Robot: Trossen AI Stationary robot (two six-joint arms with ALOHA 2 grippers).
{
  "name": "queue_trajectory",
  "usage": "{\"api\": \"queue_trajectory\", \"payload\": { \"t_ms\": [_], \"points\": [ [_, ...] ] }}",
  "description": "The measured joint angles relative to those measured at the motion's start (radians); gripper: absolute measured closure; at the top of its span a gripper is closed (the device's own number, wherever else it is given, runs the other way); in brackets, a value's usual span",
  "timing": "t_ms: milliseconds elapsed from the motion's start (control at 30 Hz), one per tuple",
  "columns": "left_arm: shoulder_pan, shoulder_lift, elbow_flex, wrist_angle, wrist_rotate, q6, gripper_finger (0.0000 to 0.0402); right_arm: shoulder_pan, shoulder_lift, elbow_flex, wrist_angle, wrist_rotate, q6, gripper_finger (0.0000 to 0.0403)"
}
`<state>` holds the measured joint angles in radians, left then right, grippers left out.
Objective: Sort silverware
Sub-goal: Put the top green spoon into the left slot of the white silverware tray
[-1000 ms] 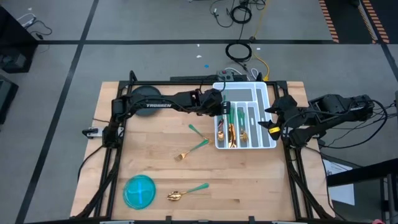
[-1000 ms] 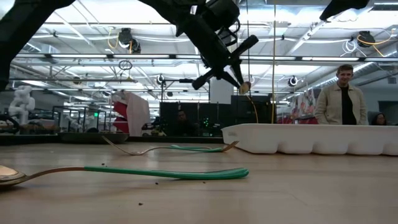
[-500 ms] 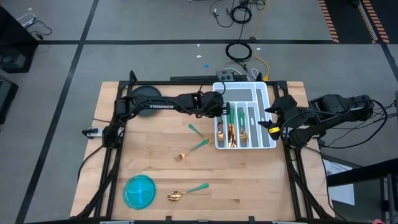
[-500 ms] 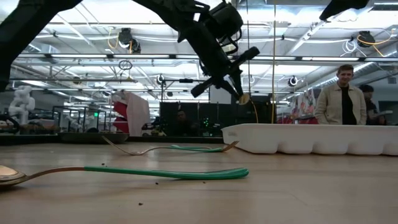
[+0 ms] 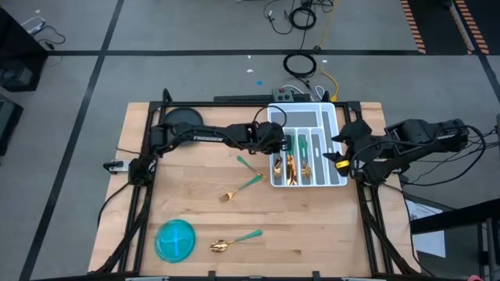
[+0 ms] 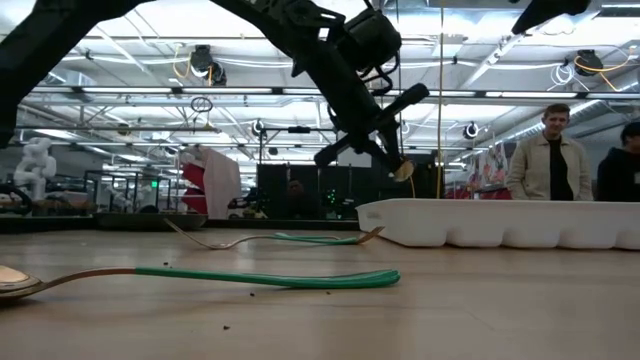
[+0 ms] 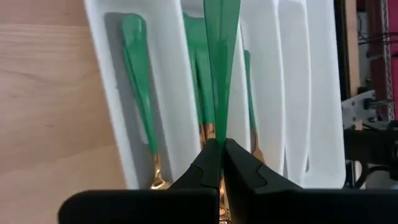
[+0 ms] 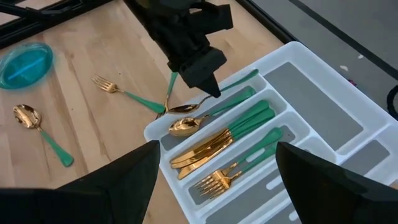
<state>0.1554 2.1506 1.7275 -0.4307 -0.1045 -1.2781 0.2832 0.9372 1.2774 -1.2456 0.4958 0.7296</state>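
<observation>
My left gripper [image 5: 280, 143] hangs over the left side of the white tray [image 5: 334, 133], shut on a spoon [image 8: 184, 107] with a gold head and a green handle. In the tray lie a spoon [image 8: 186, 127], knives [image 8: 205, 148] and forks [image 8: 217, 174], gold heads toward the near edge. Two pieces [image 5: 244, 178] lie crossed on the wood left of the tray, one of them a fork, and one spoon [image 5: 234, 240] lies near the front edge. My right gripper [image 8: 214, 152] waits open, raised off the tray's right side. My left gripper pinches the spoon between its two fingers where the green handle meets the gold neck [image 7: 212, 133]. The fingers [image 6: 390, 150] slant down from the table's left. The spoon is lifted clear above the tray, in line with the compartments, handle [image 7: 219, 56] toward the far edge.
A round blue bowl [image 5: 175, 239] stands at the front left, beside the loose spoon. The black frame rails [image 5: 144, 168] run along the table's sides. People stand in the room behind the table [image 6: 550, 155].
My left gripper has sunk toward the tray and moved a little toward the table's near edge, staying shut on the spoon. The spoon has come down with it, still clear of the tray.
</observation>
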Motion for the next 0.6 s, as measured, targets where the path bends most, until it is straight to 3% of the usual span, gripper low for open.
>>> {"api": "queue_trajectory", "payload": {
  "t_ms": [600],
  "points": [
    [-0.001, 0.045, 0.0, -0.001, -0.02, -0.001, 0.0396, 0.0, 0.045, 0.0, -0.007, -0.01, -0.002, 0.009]
  ]
}}
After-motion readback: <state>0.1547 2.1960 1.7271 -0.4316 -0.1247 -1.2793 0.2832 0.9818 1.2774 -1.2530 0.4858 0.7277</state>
